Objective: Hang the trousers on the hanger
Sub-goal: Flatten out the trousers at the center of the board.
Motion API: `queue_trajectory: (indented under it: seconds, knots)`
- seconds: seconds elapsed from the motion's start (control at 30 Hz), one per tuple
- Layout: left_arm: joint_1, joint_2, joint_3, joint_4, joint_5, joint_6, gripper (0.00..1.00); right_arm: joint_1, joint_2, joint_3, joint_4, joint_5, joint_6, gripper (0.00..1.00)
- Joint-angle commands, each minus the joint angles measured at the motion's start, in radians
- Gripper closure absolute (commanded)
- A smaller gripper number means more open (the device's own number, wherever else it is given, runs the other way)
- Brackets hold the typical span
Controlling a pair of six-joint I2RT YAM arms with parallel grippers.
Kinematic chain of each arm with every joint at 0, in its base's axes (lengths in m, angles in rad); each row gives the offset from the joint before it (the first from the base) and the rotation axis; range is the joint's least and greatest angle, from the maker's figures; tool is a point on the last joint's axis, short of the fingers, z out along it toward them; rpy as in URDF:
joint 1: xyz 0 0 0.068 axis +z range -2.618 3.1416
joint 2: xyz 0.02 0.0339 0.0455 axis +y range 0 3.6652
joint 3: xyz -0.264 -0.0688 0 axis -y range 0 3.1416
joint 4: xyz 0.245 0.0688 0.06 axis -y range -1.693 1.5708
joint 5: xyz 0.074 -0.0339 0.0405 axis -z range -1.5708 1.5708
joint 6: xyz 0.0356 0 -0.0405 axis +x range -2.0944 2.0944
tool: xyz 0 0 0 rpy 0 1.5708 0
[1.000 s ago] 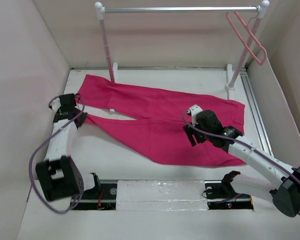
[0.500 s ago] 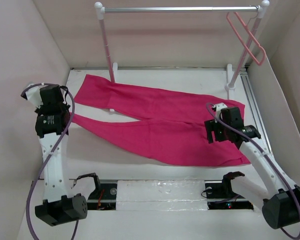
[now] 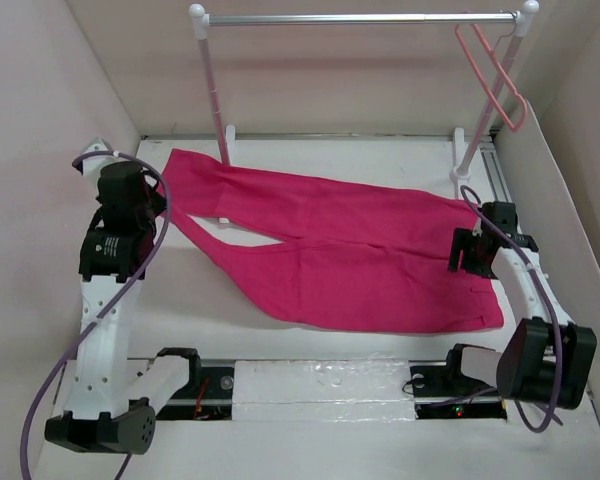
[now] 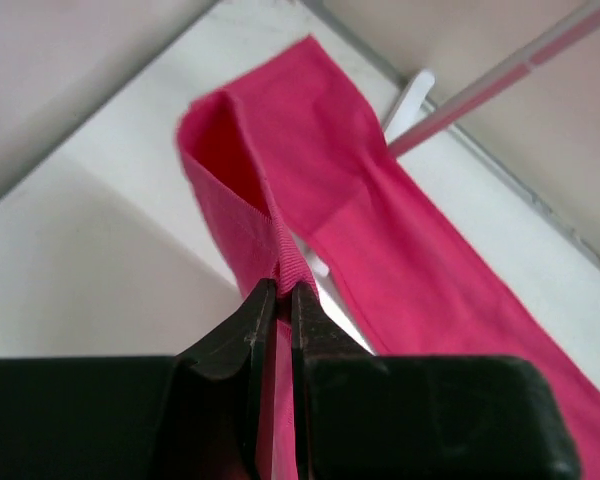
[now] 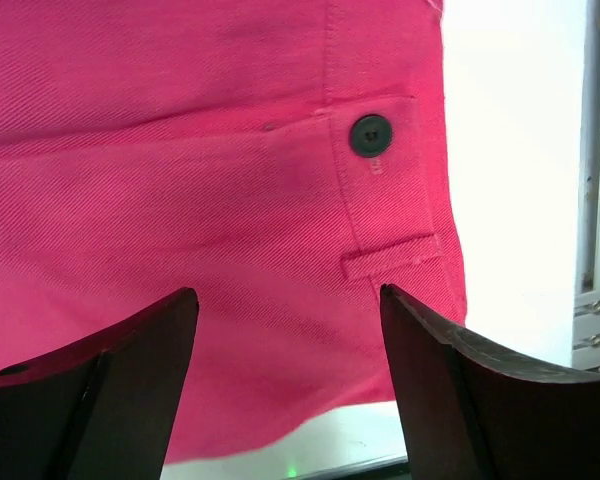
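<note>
One pair of trousers (image 3: 360,250), one hanger (image 3: 482,79)

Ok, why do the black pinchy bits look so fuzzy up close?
Left wrist view: the left gripper sits right at the lens, so its edges blur. Right wrist view: the right gripper looks soft too, while the button on the trousers is sharp.

The trousers (image 3: 350,250) are plain magenta-pink (a fine twill weave shows up close), with a dark button (image 5: 370,134). The hanger (image 3: 495,75) is pale pink, the rack (image 3: 360,18) white-posted with a silver bar, the surface (image 3: 210,300) white.
</note>
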Motion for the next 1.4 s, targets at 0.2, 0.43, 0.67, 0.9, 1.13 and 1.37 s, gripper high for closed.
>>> queue_trajectory:
  seconds: [0.2, 0.43, 0.67, 0.9, 1.13, 1.37]
  knots:
    - [-0.004, -0.03, -0.115, 0.094, -0.238, -0.044, 1.0, 0.046, -0.14, -0.025, 0.056, -0.012, 0.124, 0.21]
    - [0.043, -0.107, -0.207, -0.032, -0.41, -0.082, 1.0, 0.14, -0.159, -0.008, -0.05, -0.044, 0.066, 0.21]
    - [0.043, -0.15, -0.253, -0.136, -0.714, -0.18, 0.67, 0.34, -0.18, -0.003, -0.081, -0.047, 0.037, 0.2]
    - [0.043, -0.141, -0.255, 0.005, -0.331, -0.13, 0.25, 0.423, -0.159, 0.005, -0.01, -0.126, -0.077, 0.31]
    - [0.043, 0.271, -0.238, 0.306, 0.071, -0.165, 0.41, 0.445, -0.147, -0.028, 0.08, -0.217, -0.167, 1.0]
    - [0.23, 0.675, -0.023, 0.335, 0.174, -0.253, 0.43, 0.522, -0.208, -0.015, 0.097, -0.223, -0.177, 0.78]
